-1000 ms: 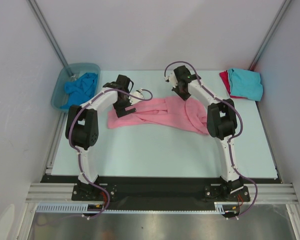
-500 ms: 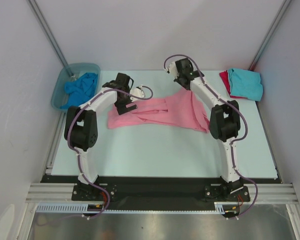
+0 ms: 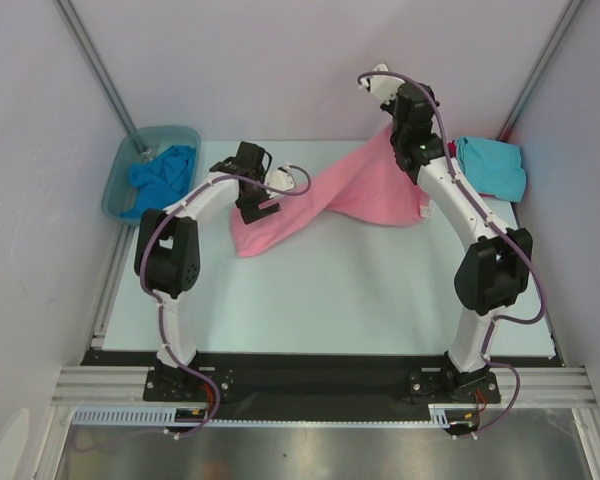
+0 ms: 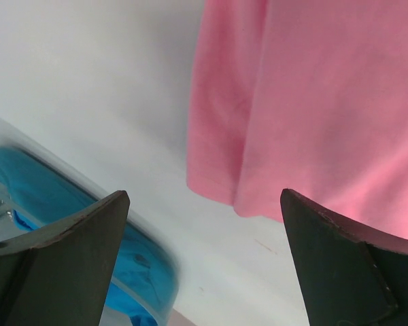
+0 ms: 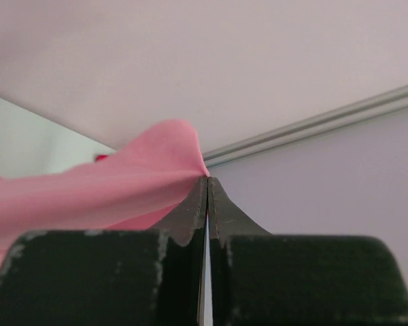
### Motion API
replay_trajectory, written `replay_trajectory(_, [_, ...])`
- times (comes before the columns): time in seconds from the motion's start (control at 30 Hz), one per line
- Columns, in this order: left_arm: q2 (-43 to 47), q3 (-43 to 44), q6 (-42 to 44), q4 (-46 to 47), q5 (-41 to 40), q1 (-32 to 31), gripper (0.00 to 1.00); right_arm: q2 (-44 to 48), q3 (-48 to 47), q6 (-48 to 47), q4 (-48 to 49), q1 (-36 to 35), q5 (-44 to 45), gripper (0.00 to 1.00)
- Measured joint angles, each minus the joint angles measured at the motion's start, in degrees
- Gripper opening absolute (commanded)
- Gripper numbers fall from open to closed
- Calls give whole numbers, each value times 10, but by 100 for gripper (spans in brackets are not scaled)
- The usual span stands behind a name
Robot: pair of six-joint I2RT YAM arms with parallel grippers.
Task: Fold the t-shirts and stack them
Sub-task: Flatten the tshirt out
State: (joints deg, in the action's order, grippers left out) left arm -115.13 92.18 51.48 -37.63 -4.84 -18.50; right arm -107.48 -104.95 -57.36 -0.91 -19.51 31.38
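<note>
You've got two white-shelled arms here, left arm (image 3: 202, 200) and right arm (image 3: 460, 200), each with chunky black joint housings, a thin purple cable (image 3: 159, 325) looping along its length, a black base (image 3: 185, 381) at the near edge, and matte black wedge-shaped jaws.

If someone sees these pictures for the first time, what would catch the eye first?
The pink t-shirt rises like a tent from the table, the right arm's jaws shut on its peak at the far right and the left arm's jaws open over its low end. Then the turquoise t-shirt on a red one in the far right corner, and the blue t-shirt in the plastic tub at the far left.
</note>
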Motion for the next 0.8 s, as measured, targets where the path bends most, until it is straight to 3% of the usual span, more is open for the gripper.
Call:
replay_trajectory(0.4, [-76, 100, -7, -5, 133, -5, 100, 16, 58, -15, 15, 11, 8, 0])
replay_trajectory(0.63, [-81, 162, -3, -77, 270, -11, 99, 33, 86, -19, 17, 8, 8, 0])
replay_trajectory(0.8, [-107, 182, 15, -151, 324, -16, 99, 43, 94, -19, 21, 6, 9, 0])
